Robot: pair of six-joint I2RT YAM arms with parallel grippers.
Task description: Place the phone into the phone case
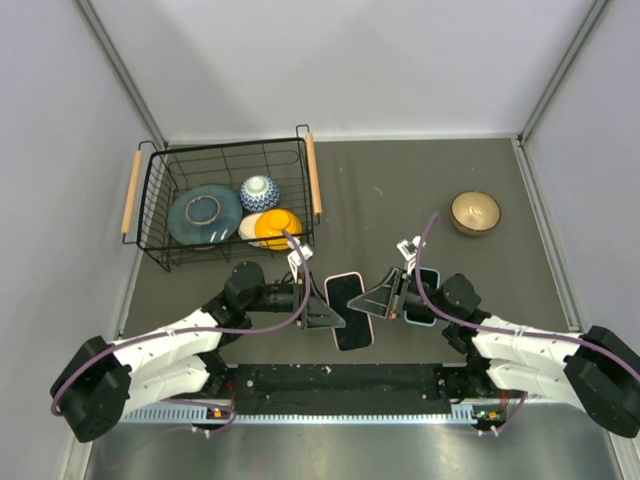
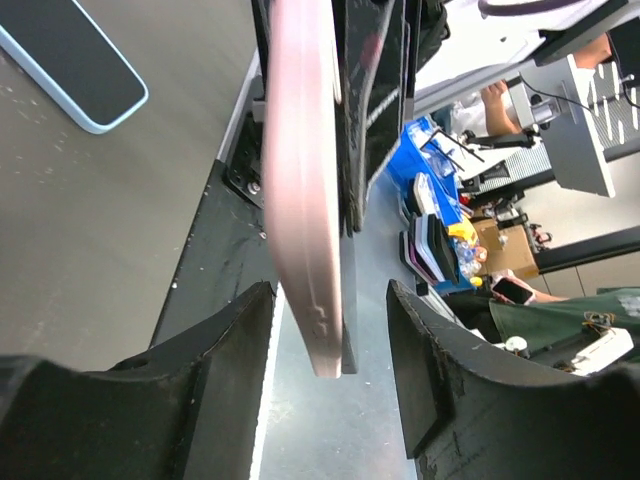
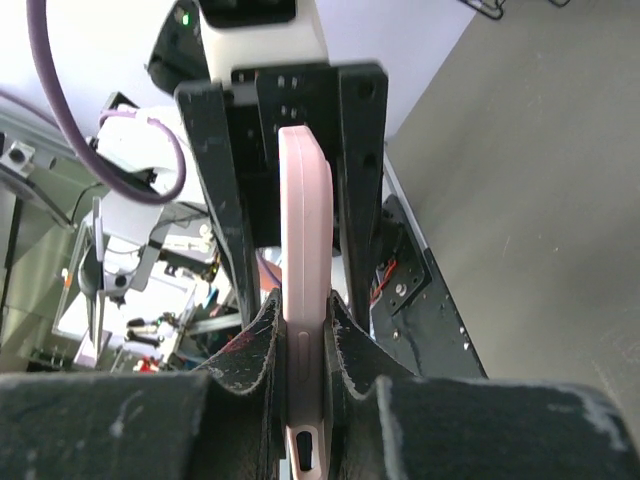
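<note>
Your right hand (image 3: 305,312) is pinching the phone case (image 3: 305,220) at one long edge, with its fingers pressed onto the two flat sides. Your left hand (image 2: 328,295) is spread. Its fingers (image 2: 225,350) stand on either side of the opposite edge, with a gap showing on each side, so it grips nothing.

From above, the phone (image 1: 347,308) shows as a glossy black face filling the pink rim. It sits in the case with the screen up, and its back is hidden. The pair lies level between your two hands, near the middle of the table's (image 1: 400,180) near edge. It hangs well above the table.

A black slab with a light blue rim (image 1: 424,298) lies flat beside your right hand. A wire basket (image 1: 150,200) holding dishes stands toward the far left corner, and a gold bowl (image 1: 475,212) sits toward the right edge
</note>
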